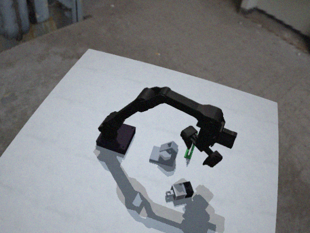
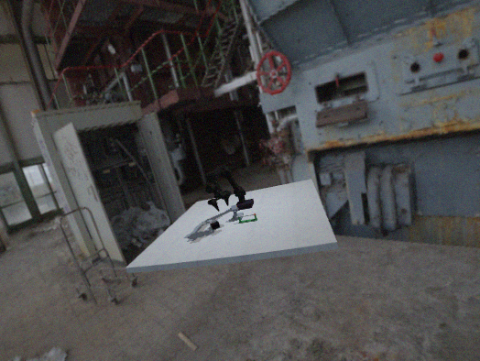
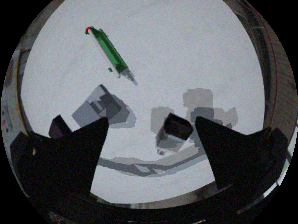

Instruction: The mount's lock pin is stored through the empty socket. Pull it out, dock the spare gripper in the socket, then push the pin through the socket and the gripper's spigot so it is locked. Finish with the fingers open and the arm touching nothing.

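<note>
Above the white counter, the arm's black fingers hang spread and empty, probably so they can straddle the grey block-shaped spare gripper, which lies undocked beside the grey angular mount, near the green pin holder.

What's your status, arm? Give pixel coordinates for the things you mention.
Gripper (image 1: pixel 197 156) (image 2: pixel 223 207) (image 3: pixel 152 121) open, holding nothing. Spare gripper (image 1: pixel 178 190) (image 2: pixel 215 224) (image 3: pixel 152 121) undocked, lying apart from mount (image 1: pixel 154 155) (image 2: pixel 235 214) (image 3: pixel 89 110). Green frame (image 1: pixel 186 155) (image 2: pixel 248 221) (image 3: pixel 111 50) nearby; whether it obstructs docking, can't tell.

matt black plastic-looking arm, smooth metallic-looking grey mount, glossless green plastic-looking holder beside the mount
</note>
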Available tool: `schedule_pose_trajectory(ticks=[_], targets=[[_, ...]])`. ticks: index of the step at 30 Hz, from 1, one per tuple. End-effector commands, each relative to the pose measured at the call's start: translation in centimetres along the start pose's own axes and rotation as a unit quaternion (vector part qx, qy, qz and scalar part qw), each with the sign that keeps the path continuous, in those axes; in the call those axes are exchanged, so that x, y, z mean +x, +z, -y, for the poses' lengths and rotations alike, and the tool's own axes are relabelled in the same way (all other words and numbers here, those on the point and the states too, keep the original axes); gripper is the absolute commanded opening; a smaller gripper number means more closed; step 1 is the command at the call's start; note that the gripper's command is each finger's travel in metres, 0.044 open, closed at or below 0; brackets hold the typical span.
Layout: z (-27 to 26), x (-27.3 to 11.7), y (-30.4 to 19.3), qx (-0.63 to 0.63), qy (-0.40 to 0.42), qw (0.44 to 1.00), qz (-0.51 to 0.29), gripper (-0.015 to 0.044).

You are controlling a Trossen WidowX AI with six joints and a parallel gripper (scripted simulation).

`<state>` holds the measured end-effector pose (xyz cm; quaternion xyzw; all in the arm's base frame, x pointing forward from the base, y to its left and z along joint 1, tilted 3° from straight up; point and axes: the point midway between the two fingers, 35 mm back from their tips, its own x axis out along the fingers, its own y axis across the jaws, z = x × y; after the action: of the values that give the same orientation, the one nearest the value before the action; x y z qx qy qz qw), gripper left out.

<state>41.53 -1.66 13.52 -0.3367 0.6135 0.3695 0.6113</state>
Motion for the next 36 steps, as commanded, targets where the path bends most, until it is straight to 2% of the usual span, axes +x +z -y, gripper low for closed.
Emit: schedule_pose_trajectory(ticks=[1, 4, 12, 26, 36], targets=[[3.9, 0.2, -6.0, 0.141, -0.021, 0.99, -0.011, 0.044], [5.4, 0.5, -9.1, 0.208, -0.03, 0.978, -0.017, 0.044], [5.5, 0.9, -9.2, 0.209, -0.03, 0.977, -0.017, 0.044], [5.6, 6.9, -9.7, 0.209, -0.03, 0.977, -0.017, 0.044], [5.7, 8.1, -9.7, 0.209, -0.03, 0.977, -0.017, 0.044]])
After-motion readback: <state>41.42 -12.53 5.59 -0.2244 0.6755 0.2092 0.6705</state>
